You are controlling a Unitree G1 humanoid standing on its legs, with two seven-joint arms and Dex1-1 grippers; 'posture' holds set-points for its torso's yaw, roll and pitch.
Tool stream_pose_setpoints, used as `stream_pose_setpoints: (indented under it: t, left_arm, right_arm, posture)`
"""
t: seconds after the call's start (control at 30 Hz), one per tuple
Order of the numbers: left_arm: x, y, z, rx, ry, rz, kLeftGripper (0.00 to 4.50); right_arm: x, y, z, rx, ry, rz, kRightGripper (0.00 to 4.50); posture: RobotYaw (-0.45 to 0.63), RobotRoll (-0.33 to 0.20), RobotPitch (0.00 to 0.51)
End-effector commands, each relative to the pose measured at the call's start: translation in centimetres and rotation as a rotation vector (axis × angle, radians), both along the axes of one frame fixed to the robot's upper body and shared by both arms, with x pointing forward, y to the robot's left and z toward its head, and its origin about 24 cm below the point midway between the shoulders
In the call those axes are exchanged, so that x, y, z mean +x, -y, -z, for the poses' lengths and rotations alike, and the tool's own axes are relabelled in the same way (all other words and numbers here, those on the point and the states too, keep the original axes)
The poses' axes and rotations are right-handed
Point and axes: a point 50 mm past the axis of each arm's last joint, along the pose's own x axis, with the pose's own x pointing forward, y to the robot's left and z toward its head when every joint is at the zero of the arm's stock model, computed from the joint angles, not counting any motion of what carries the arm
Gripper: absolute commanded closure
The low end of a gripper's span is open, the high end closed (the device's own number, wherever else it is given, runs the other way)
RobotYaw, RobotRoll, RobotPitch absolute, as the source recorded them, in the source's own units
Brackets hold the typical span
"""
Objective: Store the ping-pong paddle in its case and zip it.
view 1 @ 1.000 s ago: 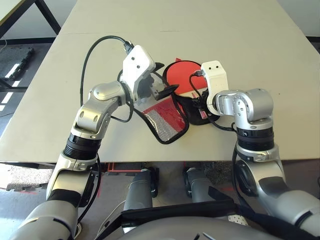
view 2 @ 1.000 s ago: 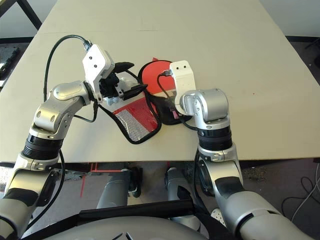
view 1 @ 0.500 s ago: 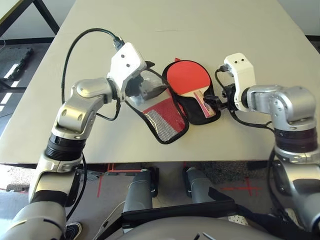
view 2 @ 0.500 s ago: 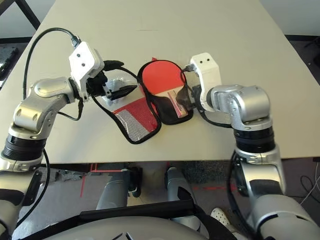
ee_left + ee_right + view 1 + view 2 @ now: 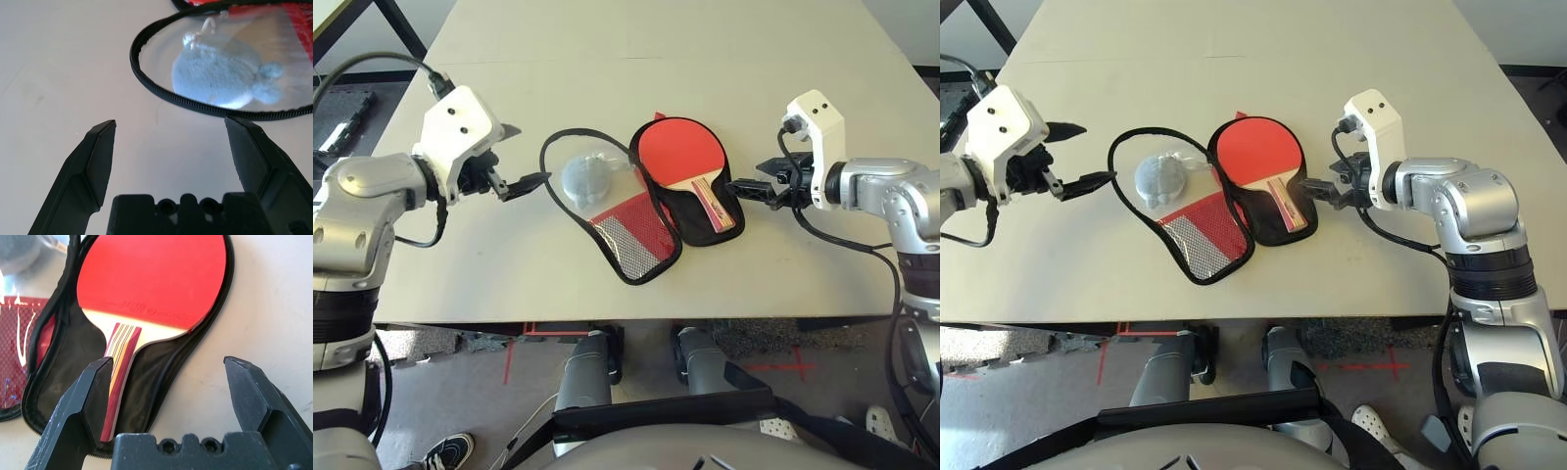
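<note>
The left gripper (image 5: 516, 157) is hovering over the bare beige counter (image 5: 724, 69), well to the left of the open red paddle-shaped fabric case (image 5: 651, 211). Its 2 black fingers (image 5: 98, 156) are standing wide apart and holding nothing, pointing towards the case.

The case is lying spread flat on the counter in 2 halves joined along the middle, near the counter's front edge. Its left half is showing a clear pocket at the rounded end and a red pocket covered in black mesh (image 5: 631, 227) at the narrow end nearer the robot. A grey-white plush ball (image 5: 583, 177) is sitting inside the clear pocket, ringed by the case's black zip trim (image 5: 161, 95).

The right half is showing its black lining, and the ping-pong paddle (image 5: 683, 162), a flat bat with a round red rubber face, is lying on that lining. Its short wooden handle, striped red and pale (image 5: 120, 367), is pointing towards the front edge of the counter and staying within the case's outline.

The right gripper (image 5: 748, 186) is hanging just to the right of the case, level with the paddle's handle. Its 2 black fingers (image 5: 85, 401) are also spread wide and gripping nothing, aimed at the handle without touching it.
</note>
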Motion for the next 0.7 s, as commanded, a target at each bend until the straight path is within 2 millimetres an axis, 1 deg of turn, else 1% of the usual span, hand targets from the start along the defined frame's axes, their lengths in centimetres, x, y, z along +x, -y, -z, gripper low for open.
stream_pose_setpoints:
  t: [0.03,0.13,0.23,0.3,0.37,0.43,0.5,0.63,0.7]
  left_arm:
    - [-0.1,0.5,1.8,0.025,-0.040,0.023,0.00]
    - [-0.1,1.7,2.5,0.005,-0.052,0.064,0.00]
    - [0.0,3.8,2.9,-0.022,-0.057,0.132,0.00]
    - [0.0,5.0,2.8,-0.042,-0.057,0.172,0.00]
    - [0.2,6.7,2.4,-0.076,-0.049,0.224,0.00]
    - [0.2,8.8,1.7,-0.125,-0.033,0.291,0.00]
    - [0.1,10.9,1.2,-0.159,-0.027,0.368,0.00]
    - [-0.1,14.4,0.6,-0.209,-0.018,0.482,0.00]
    - [0.1,15.8,0.5,-0.230,-0.013,0.511,0.00]
  right_arm:
    - [-0.3,1.3,0.7,0.008,-0.006,-0.010,0.01]
    - [-0.5,2.2,0.6,0.022,0.018,-0.010,0.01]
    - [-0.7,3.0,0.6,0.031,0.043,-0.006,0.01]
    - [-0.8,3.2,0.4,0.050,0.093,-0.012,0.01]
    - [-0.9,3.7,0.5,0.050,0.108,-0.011,0.01]
    - [-1.1,4.1,0.3,0.074,0.153,-0.019,0.01]
    - [-1.5,4.7,0.3,0.082,0.158,-0.039,0.01]
    - [-1.7,6.1,0.1,0.097,0.153,-0.036,0.01]
    - [-1.9,6.7,-0.1,0.110,0.150,-0.039,0.01]
  posture:
    - [0.06,0.000,0.205]
    - [0.05,0.000,0.205]
    - [0.04,0.000,0.203]
    - [0.03,0.000,0.203]
    - [0.03,0.000,0.203]
    - [0.02,0.000,0.203]
    - [0.01,0.000,0.203]
    - [0.00,0.000,0.202]
    - [-0.01,0.000,0.202]
